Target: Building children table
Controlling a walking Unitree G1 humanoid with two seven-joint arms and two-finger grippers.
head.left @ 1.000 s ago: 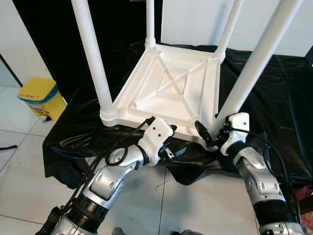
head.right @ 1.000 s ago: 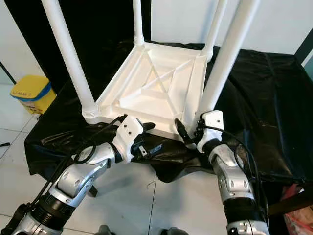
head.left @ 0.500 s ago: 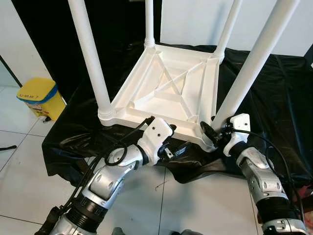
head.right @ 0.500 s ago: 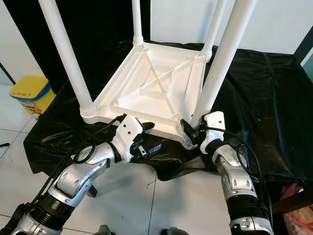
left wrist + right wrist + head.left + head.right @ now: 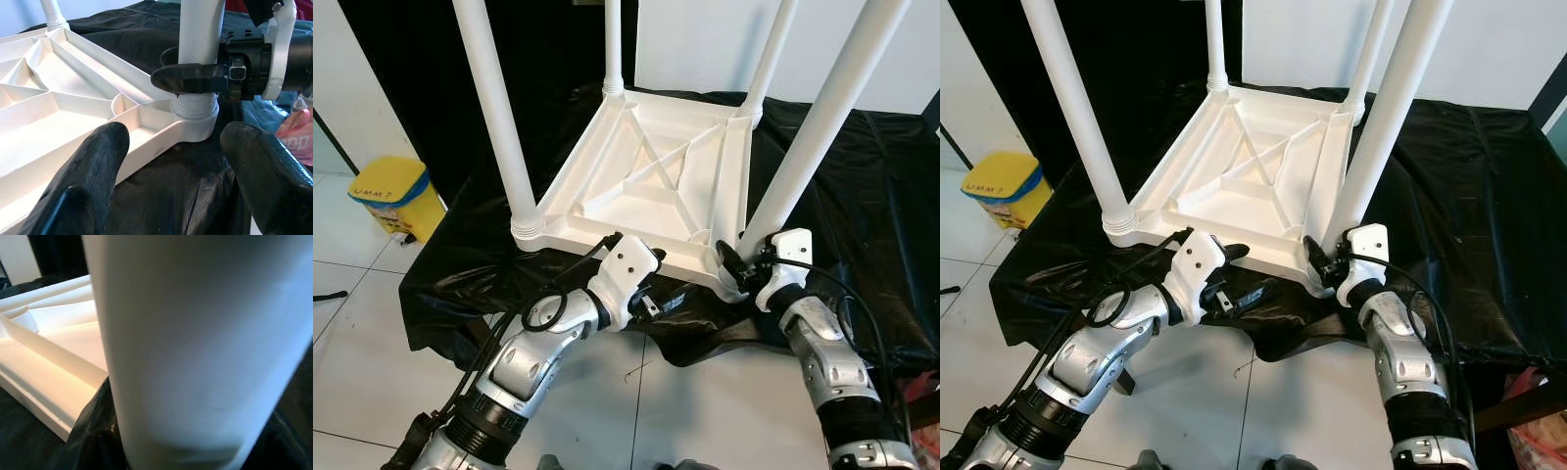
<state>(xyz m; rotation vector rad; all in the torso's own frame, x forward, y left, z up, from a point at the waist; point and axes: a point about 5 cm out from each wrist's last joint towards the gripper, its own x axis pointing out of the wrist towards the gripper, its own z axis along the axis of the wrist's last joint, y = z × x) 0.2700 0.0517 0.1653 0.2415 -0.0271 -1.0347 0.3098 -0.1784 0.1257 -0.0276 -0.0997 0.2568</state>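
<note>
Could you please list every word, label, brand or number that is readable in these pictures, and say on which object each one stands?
Yellow plastic bin with a blue band on the floor: dark letters on its lid, too small and blurred to read.
Pink bag beside the right gripper: part of a word, perhaps "op", cut off and uncertain.
Upturned white plastic table: no text visible.

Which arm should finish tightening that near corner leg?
Right. The right gripper already clasps the near-right leg at its base, while the left gripper sits open beside the tabletop edge.

Right hand (image 5: 1320,262) around table leg (image 5: 1386,113)
</note>
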